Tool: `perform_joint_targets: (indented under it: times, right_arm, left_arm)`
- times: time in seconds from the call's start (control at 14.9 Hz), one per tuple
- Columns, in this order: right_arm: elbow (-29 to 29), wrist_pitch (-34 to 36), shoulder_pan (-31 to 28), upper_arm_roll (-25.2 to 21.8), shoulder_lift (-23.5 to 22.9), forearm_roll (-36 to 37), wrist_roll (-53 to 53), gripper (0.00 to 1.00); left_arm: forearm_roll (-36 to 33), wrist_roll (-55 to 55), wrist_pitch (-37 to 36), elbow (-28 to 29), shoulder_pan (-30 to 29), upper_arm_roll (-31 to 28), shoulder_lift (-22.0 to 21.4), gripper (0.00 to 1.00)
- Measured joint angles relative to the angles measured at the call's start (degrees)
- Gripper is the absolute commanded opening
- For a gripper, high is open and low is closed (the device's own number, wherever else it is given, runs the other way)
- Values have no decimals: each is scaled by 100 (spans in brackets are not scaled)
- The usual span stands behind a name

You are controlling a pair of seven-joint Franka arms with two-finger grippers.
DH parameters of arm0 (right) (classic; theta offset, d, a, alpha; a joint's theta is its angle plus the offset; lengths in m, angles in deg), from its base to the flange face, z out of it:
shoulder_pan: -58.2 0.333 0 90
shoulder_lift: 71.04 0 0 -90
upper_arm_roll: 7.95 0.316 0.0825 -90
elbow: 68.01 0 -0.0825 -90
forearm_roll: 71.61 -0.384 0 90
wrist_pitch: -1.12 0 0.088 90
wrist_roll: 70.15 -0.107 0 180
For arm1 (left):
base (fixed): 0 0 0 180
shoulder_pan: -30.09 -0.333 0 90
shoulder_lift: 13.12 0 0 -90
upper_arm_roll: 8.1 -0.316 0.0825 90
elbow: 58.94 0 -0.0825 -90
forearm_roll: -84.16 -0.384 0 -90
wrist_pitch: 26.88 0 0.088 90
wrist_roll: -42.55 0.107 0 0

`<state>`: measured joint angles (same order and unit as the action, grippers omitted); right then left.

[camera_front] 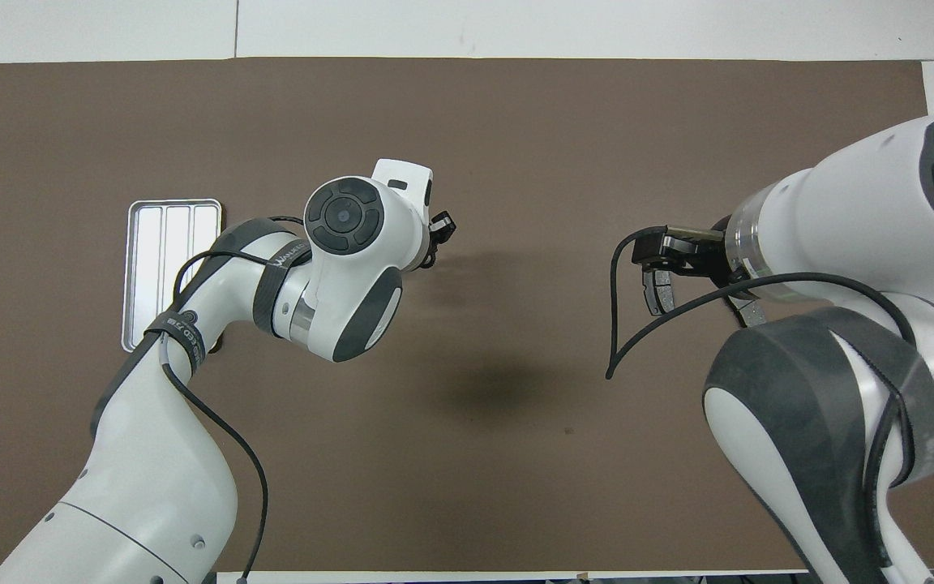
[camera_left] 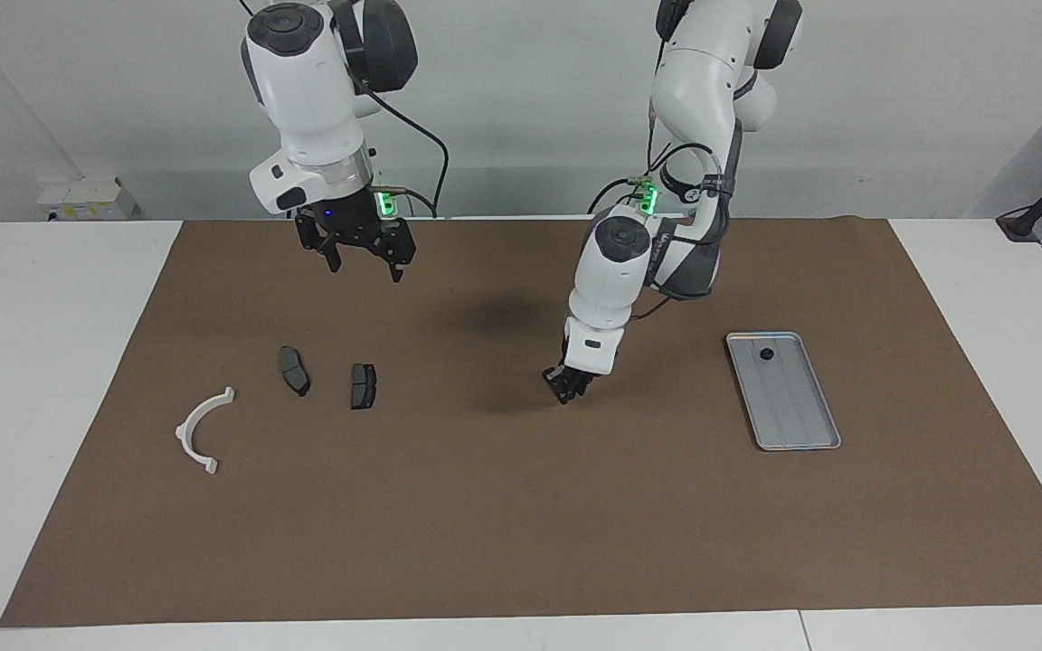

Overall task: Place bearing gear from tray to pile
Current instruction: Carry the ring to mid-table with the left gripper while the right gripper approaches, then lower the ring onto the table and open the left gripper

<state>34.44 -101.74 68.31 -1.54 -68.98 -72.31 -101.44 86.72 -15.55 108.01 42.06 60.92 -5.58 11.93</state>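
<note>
The tray [camera_front: 167, 235] lies on the brown mat [camera_front: 516, 122] of the surface, toward the left arm's end, a small round black piece on its ribbed floor; the left arm's elbow covers its nearer corner. The left tool [camera_front: 440, 229] hangs over the mat beside the tray, toward the right arm's end. The right tool [camera_front: 666, 280] hangs over the mat, well apart from the tray.

Robot lab: bare white walls, white table [camera_left: 60, 362], brown mat [camera_left: 521, 506], cabled arms.
</note>
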Motion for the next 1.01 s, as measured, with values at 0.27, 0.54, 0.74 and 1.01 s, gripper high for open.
perform_joint_targets:
  times: [0.27,0.54,0.74,1.01]
  right_arm:
    - [0,-1,0,0,0,0,0,100]
    - [0,-1,0,0,0,0,0,100]
    - [0,-1,0,0,0,0,0,100]
    - [0,-5,6,0,0,0,-20,100]
  left_arm:
    - [-38,0,331,323,7,-38,4,0]
    - [-111,0,545,539,10,-48,-6,100]
    - [-118,0,505,529,13,-54,-5,100]
    - [-130,36,-464,-74,-147,-148,-102,100]
